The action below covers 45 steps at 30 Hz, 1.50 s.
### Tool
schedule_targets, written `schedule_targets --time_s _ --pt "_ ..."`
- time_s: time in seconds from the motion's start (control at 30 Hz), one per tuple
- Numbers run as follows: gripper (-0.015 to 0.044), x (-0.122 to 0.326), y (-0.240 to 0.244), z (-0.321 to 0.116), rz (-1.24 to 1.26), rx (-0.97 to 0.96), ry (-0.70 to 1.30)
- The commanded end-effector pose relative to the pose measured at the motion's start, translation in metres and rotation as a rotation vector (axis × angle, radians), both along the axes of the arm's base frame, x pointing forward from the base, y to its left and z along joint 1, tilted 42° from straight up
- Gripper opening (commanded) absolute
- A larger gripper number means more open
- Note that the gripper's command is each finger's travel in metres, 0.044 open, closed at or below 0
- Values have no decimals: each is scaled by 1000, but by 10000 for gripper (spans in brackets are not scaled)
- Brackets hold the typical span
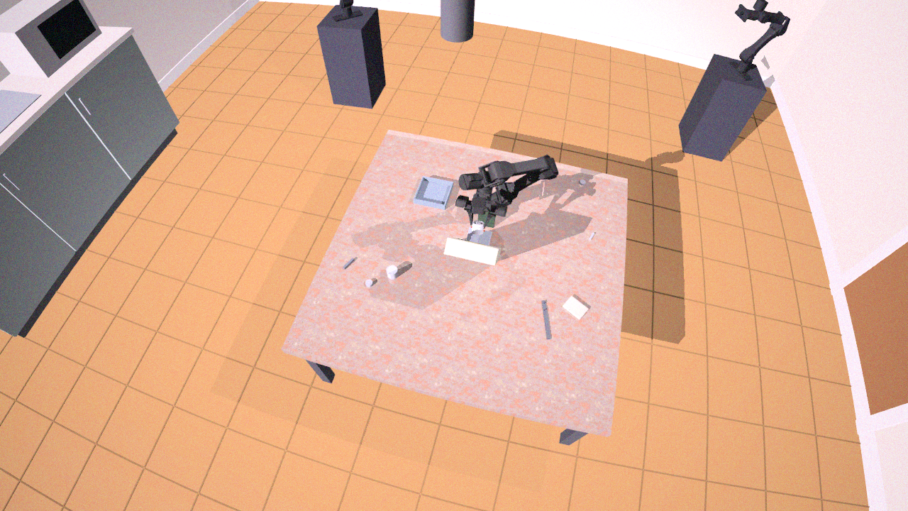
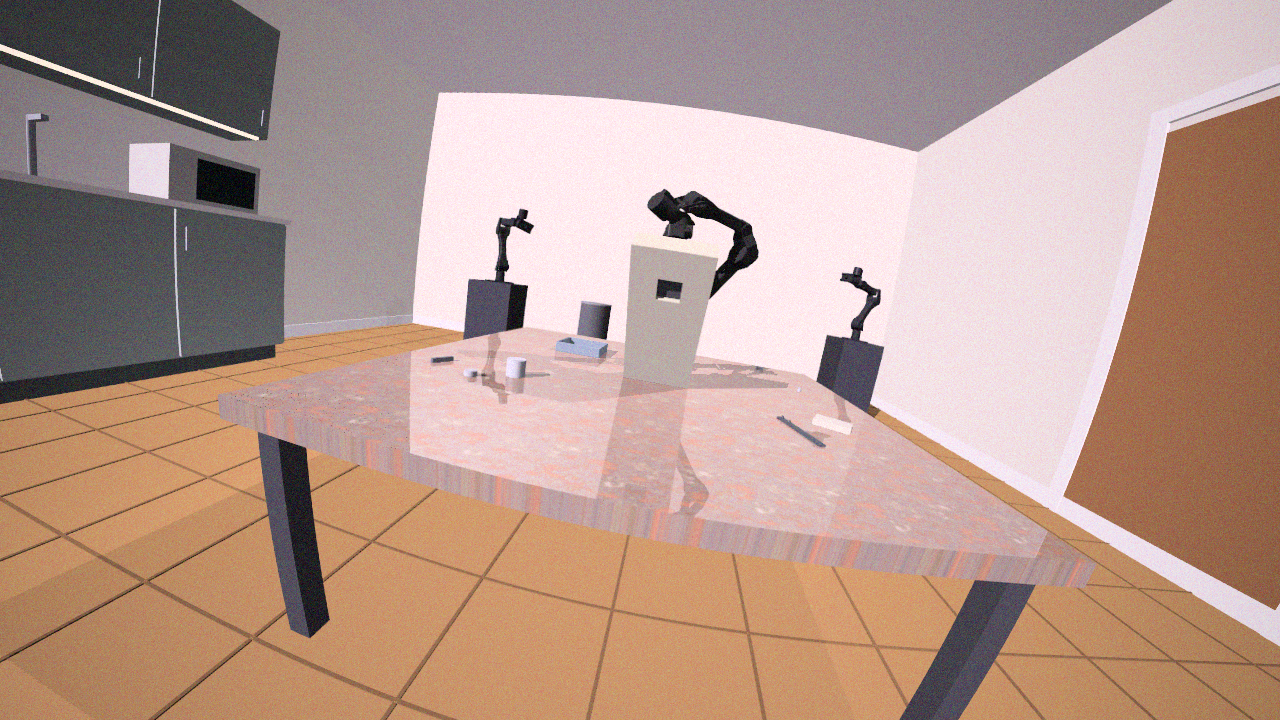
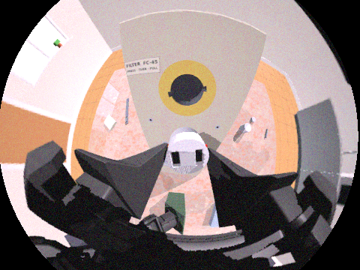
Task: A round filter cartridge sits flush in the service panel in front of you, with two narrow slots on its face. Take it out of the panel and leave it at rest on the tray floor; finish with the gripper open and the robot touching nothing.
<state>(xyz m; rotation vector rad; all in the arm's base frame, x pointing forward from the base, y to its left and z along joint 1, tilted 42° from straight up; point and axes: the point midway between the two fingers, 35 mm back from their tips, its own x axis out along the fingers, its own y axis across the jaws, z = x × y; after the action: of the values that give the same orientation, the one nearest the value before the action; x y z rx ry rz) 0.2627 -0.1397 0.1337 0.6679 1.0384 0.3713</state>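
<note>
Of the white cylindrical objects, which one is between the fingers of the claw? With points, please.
The white cylindrical filter cartridge [image 1: 477,226] [image 3: 187,147], with two dark rectangular slots [image 3: 175,157], is in the black claw [image 1: 478,223] [image 3: 187,149]; the taller white cylinder [image 1: 391,272] [image 2: 515,367] [image 3: 246,127] and the shorter white cylinder [image 1: 369,282] [image 2: 470,372] [image 3: 253,120] stand outside it.

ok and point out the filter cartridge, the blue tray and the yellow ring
filter cartridge [image 1: 477,225] [image 3: 186,145]: top and wrist views, its pale body
blue tray [image 1: 434,192] [image 2: 584,350]: top view, its floor; exterior view, its near wall
yellow ring [image 3: 165,88]: wrist view, its left band
</note>
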Motion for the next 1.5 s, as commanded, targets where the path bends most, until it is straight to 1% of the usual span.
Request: schedule_targets --time_s 0.0,0.3,0.83,0.9,0.93,0.97,1.47 --pt "0 -7 -14 15 0 -13 -9" --pt "0 -24 -34 39 1 -8 -12" --pt "0 -22 -90 -27 1 -13 -14" --pt "0 -22 -92 -30 1 -13 -14" --pt "0 -23 -83 -26 -5 5 4" --pt "0 -25 -85 -29 -18 5 20" --pt "0 -96 -141 -116 -472 -24 482"
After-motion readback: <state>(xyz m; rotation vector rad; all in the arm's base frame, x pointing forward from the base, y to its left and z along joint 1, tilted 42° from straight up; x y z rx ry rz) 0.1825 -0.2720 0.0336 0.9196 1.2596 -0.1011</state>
